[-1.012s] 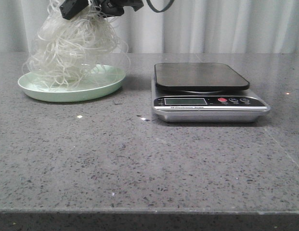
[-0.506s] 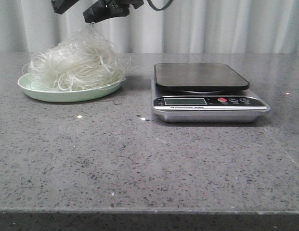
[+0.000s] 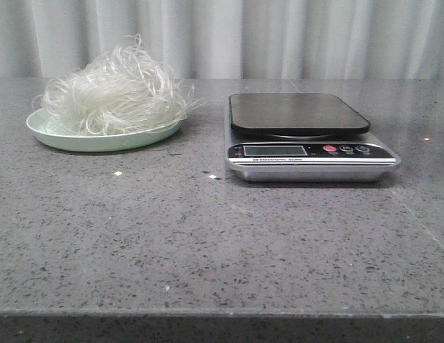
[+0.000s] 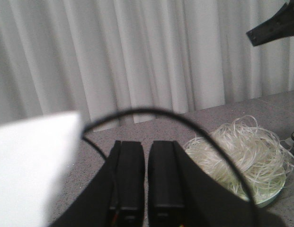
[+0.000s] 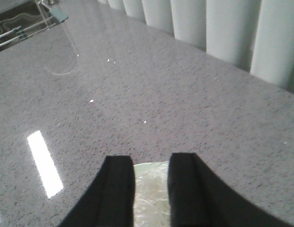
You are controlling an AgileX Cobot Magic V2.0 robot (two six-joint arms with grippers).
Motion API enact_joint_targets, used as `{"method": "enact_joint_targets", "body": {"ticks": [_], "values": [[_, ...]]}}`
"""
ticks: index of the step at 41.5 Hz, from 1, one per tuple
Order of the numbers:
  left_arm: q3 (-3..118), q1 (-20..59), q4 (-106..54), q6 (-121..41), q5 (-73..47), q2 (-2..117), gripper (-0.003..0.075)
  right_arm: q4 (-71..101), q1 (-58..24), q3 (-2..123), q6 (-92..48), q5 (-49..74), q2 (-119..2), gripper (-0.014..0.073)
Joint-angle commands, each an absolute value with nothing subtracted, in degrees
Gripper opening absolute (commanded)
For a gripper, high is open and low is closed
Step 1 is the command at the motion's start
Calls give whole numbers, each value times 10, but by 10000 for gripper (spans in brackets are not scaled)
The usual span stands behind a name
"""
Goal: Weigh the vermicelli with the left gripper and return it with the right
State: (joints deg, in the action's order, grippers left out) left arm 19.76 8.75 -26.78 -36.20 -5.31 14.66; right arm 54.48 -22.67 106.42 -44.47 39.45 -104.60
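Noodles heaped on the green plate, scale bare, both arms out of the front view.

On the left, the vermicelli point(image 3: 114, 89) sits as a loose mound in the pale plate point(image 3: 100, 141), well apart from the scale point(image 3: 307, 136) to its right, whose black platform holds nothing. The left gripper point(image 4: 146, 177) has its fingers nearly together, empty, with the noodles beside it; the right gripper point(image 5: 151, 182) hangs slightly parted, gripping nothing, above the plate's rim. A good lift probably means pinching deep into the tangle's middle, so no strands trail off.
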Motion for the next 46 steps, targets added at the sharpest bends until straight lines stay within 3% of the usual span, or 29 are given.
{"method": "enact_joint_targets", "body": {"ticks": [1, 15, 31, 38, 46], "values": [[213, 91, -276, -361, -15, 152, 144, 568, -201, 1085, -450, 388, -987, 141], [213, 91, -276, -361, -15, 152, 144, 486, -106, 1083, -432, 420, -915, 153], [213, 91, -286, -361, -15, 152, 144, 219, -40, 1065, -230, 442, -850, 153], [213, 91, -326, -361, -15, 152, 144, 189, -38, 958, -212, 378, -794, 153], [213, 91, -336, -361, -15, 152, 144, 189, -38, 750, -212, 233, -687, 153]]}}
